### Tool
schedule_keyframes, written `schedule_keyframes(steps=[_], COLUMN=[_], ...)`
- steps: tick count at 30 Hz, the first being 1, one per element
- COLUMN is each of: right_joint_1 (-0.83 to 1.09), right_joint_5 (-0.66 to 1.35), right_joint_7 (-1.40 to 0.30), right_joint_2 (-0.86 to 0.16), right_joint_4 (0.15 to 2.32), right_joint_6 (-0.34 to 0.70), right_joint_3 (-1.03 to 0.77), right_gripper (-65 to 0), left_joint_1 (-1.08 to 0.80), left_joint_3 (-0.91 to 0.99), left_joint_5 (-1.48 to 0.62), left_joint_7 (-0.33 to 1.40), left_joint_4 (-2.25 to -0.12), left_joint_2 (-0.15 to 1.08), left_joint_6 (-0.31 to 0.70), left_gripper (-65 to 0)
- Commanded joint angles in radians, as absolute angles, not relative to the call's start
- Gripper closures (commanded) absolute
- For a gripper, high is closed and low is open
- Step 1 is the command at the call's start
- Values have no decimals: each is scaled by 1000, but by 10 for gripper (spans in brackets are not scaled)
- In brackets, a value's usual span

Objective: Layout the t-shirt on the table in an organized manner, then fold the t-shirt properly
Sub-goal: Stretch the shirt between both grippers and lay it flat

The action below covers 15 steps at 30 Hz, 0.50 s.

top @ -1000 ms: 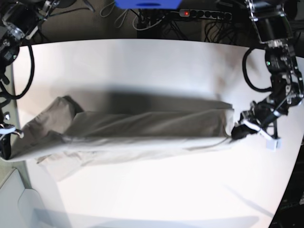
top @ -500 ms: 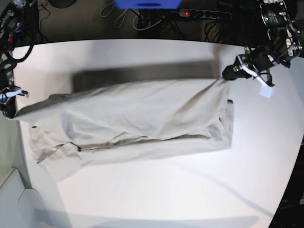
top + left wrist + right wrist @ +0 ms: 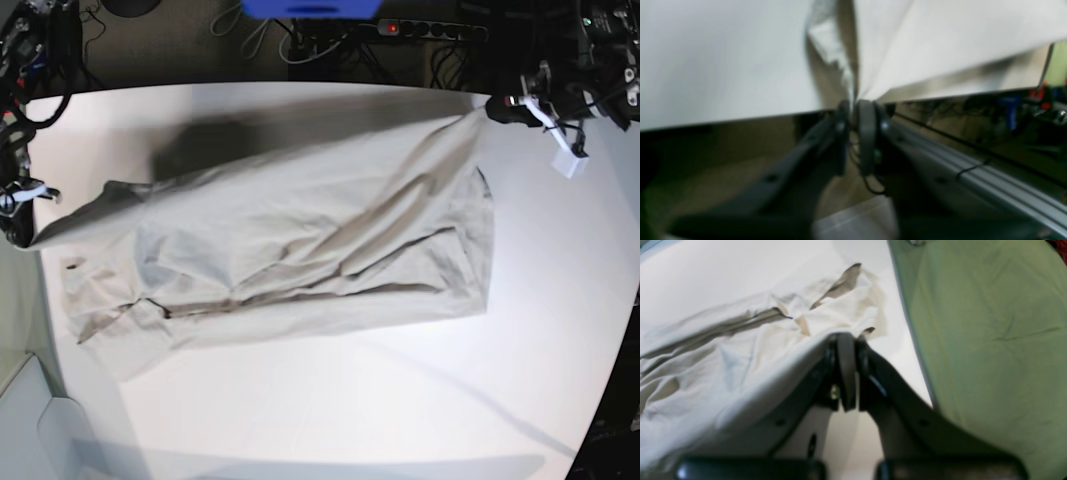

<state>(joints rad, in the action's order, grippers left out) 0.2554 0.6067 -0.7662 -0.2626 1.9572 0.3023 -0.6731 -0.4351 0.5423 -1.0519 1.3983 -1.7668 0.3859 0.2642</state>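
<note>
The light grey-beige t-shirt [image 3: 300,240] lies stretched across the white table [image 3: 400,400], wrinkled in the middle. Its far right corner is lifted off the table. My left gripper [image 3: 497,108] is at the table's far right edge, and that raised corner runs up to it. In the blurred left wrist view, the left gripper [image 3: 853,110] has its fingers close together, with the cloth [image 3: 907,50] converging between them. My right gripper [image 3: 22,215] is at the left edge. In the right wrist view, the right gripper [image 3: 846,340] is shut on the t-shirt's edge [image 3: 740,356].
A power strip [image 3: 420,30], cables and a blue object [image 3: 310,8] lie beyond the far edge. A white tag [image 3: 570,165] hangs from the left gripper. Green flooring [image 3: 990,340] shows past the table's left side. An aluminium rail [image 3: 973,173] runs below the left gripper.
My left gripper has carried the shirt's corner back and to the right, up to the far edge, and the shirt has opened out wider. The right gripper has moved less far.
</note>
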Motion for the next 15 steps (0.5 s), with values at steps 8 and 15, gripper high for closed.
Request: schedule_keyframes(steps=[8, 15], right_joint_1=[252, 295], right_joint_5=[618, 616], right_joint_7=[-742, -739], right_joint_2=[-268, -272], right_joint_4=[1975, 1975], right_joint_6=[306, 306], right_joint_3=[-680, -688], right_gripper=[0, 0], left_joint_1=[-432, -387], left_joint_3=[558, 688], left_joint_5=[-1086, -1087], left_joint_7=[1396, 1396], left_joint_4=[-1787, -1817], left_joint_2=[406, 400], left_joint_6=[260, 262], left_gripper=[-462, -559])
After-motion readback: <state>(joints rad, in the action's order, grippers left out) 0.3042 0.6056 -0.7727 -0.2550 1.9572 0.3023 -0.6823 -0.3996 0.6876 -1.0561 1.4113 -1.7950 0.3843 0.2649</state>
